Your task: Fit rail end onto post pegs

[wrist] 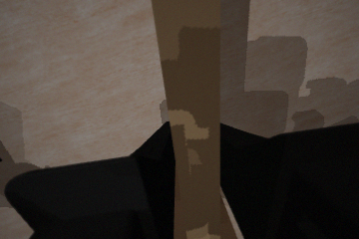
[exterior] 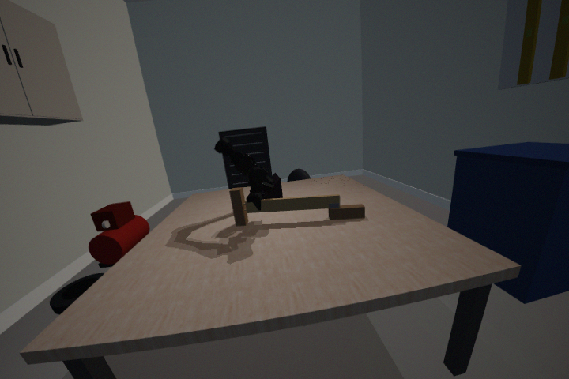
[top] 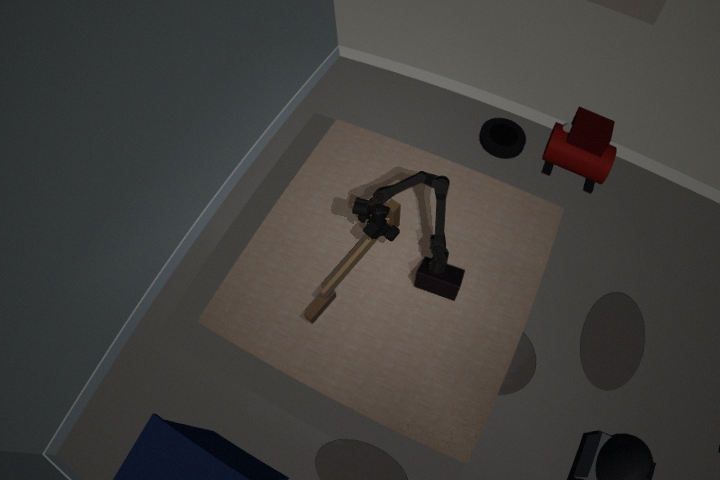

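Observation:
My gripper (top: 375, 233) (exterior: 254, 202) (wrist: 184, 124) is shut on the wooden rail (top: 346, 266) (exterior: 299, 204) (wrist: 194, 75) close to its near end. The rail is off the table and looks about level. Its far end is at the grey bracket (exterior: 333, 205) on the low footboard block (top: 319, 308) (exterior: 348, 212). The short post (top: 395, 213) (exterior: 238, 207) stands upright right by the rail's near end. The dark fingers partly cover that end. The pegs and holes cannot be made out, and whether rail and post touch cannot be told.
The arm's dark base (top: 439, 278) stands on the wooden table (top: 406, 362) (exterior: 339, 263), to the right of the rail in the top view. The arm arches from the base over to the post. A blue cabinet (exterior: 495, 214) and a red compressor (top: 579, 152) (exterior: 117, 232) stand off the table.

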